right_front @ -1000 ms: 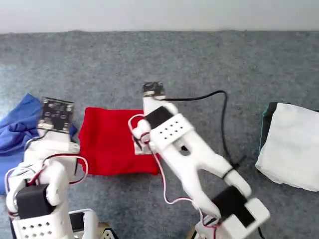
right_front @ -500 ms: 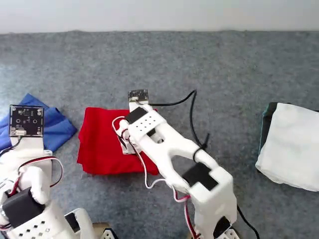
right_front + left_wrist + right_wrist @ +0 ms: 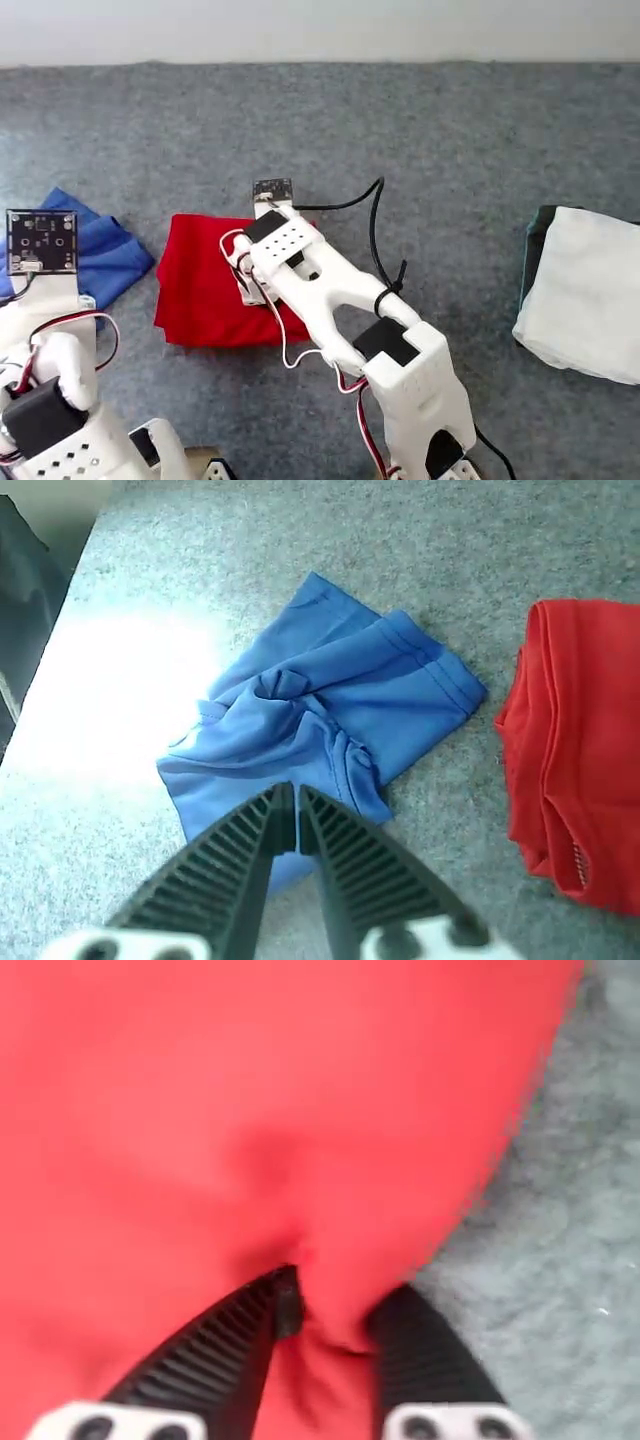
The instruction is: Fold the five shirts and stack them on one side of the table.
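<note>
Right gripper (image 3: 340, 1305) has swung left over the red shirt (image 3: 200, 295), centre-left of the high view, jaws pinching a fold. Left gripper (image 3: 298, 800) has pulled back above the crumpled blue shirt (image 3: 320, 710), jaws together, empty. The red shirt looks already folded.

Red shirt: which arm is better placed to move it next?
Probably right: the right gripper pinches the red shirt between its fingers; the left gripper hangs shut above the blue shirt.
</note>
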`<action>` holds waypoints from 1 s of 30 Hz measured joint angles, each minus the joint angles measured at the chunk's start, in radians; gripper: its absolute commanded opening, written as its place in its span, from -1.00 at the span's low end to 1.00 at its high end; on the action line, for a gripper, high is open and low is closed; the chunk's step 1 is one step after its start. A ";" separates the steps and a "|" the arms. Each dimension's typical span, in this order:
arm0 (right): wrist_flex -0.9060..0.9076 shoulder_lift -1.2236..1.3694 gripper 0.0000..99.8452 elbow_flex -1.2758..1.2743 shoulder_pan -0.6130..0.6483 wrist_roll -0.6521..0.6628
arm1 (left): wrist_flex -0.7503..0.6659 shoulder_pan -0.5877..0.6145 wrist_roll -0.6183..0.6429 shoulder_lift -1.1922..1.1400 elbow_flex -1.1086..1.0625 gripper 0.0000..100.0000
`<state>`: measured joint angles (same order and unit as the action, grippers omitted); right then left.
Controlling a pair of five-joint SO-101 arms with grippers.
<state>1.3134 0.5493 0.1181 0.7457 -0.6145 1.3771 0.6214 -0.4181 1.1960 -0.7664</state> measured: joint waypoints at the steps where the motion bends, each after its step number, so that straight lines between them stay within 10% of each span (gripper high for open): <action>1: 0.014 0.000 -0.98 0.006 -0.002 0.000 | -0.003 0.000 0.000 0.000 0.000 -0.97; 13: 0.226 -0.110 -0.98 0.049 -0.209 0.448 | -0.005 0.000 -0.003 0.000 0.000 -0.97; 24: 0.083 -0.147 -0.98 0.048 -0.638 1.669 | -0.005 0.000 -0.003 0.000 0.000 -0.97; 30: 0.014 -0.173 -0.53 0.046 -0.649 1.722 | -0.005 0.000 -0.003 0.000 0.000 -0.97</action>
<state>1.3272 0.3759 0.1642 0.0967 1.1070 1.3725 0.6214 -0.4212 1.1960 -0.7664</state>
